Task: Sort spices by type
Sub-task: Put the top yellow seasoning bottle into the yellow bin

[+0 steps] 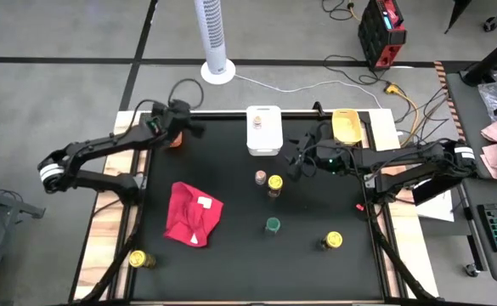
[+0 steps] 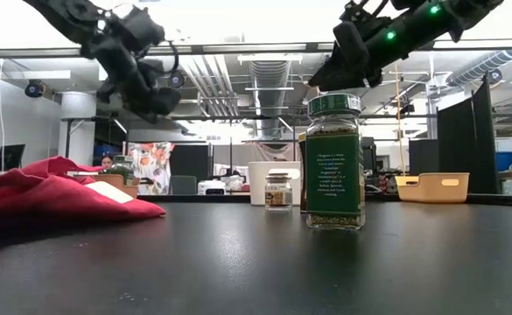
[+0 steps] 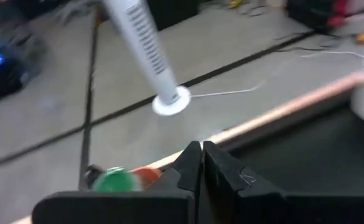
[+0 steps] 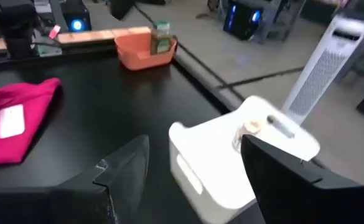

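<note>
Five spice jars (image 1: 274, 184) upright, lids pink, yellow, green.

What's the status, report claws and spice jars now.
Left claw shut, empty, by the orange bin. Right claw open, empty, near the white bin. Five spice jars loose on the table. Nothing in the way.

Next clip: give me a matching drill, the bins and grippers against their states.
Things:
1. white bin
2. orange bin
3. left gripper
4. right gripper

States:
A. fingers shut, nothing held
B. holds a green-lidded jar
C. fingers open
D. holds a pale-lidded jar

Pairs: 1-D, 2-B, 3-A, 4-C
</note>
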Robot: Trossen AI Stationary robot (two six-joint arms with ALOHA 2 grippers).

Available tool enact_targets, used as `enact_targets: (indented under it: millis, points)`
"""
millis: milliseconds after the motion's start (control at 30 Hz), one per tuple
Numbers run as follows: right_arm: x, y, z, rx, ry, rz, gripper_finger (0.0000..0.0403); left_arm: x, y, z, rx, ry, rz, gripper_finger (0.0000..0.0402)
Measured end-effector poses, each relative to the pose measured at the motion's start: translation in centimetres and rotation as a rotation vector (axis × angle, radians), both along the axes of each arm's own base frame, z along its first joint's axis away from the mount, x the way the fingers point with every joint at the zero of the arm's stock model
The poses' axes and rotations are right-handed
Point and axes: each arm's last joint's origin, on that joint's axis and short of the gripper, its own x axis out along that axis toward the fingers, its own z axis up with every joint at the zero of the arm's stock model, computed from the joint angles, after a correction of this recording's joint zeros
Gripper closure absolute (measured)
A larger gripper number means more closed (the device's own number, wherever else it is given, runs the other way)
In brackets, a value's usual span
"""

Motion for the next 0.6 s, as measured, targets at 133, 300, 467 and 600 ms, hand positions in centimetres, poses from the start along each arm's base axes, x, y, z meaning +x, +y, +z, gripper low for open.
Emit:
enact_targets:
  millis: [133,300,467,600]
  points:
    - [-0.1,1.0,-0.4,0.094,0.019,0.004,0.0165,0.5,-3.3,0.4,-0.004,0.042,-0.145,0.0401]
    - [0.3,2.7,1.0,0.155,0.043,0.04,0.017,0.5,-7.1,1.2,0.037,0.049,-0.337,0.0401]
    - [1.0,4.5,1.9,0.093,0.152,0.133,0.016,-0.5,-9.8,1.7,0.075,0.03,-0.473,0.0401]
    - [2.2,5.6,1.3,0.111,0.287,0.21,0.0132,-1.8,-10.7,1.8,0.082,0.013,-0.516,0.0401]
